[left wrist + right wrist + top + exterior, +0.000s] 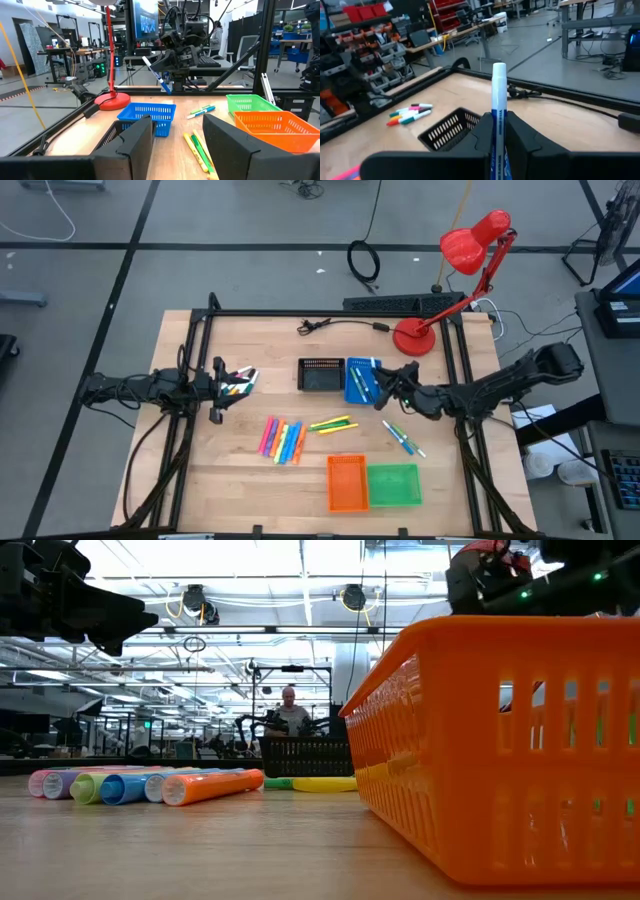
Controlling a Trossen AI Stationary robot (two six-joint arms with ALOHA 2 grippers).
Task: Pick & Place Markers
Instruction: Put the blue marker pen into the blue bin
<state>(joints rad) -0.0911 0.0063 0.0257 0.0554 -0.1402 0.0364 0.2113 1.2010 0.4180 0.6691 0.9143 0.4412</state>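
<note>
My right gripper (498, 150) is shut on a white-bodied marker with blue ends (498, 105) and hovers over the blue tray (362, 380). My left gripper (180, 145) is open, at the table's left side (222, 383). A small cluster of markers (240, 384) lies on the table by its fingertips. A row of pink, orange, yellow and blue markers (283, 440) lies flat mid-table. Yellow and green ones (333, 424) lie to the right of that row. White-bodied ones (403, 437) lie further right. My right gripper pinches the marker's body (498, 131) between its two fingers. The marker runs across the fingers, and its far end (499, 70) sticks out well past them. It is lifted clear and slants above the blue tray (147, 117), as the left wrist view shows (157, 77).
A black tray (320, 375) sits left of the blue one. Orange (347, 482) and green (393, 485) trays stand near the front edge. A red desk lamp (415, 335) and a cable (340, 326) sit at the far edge. A person (290, 705) sits far behind the table.
</note>
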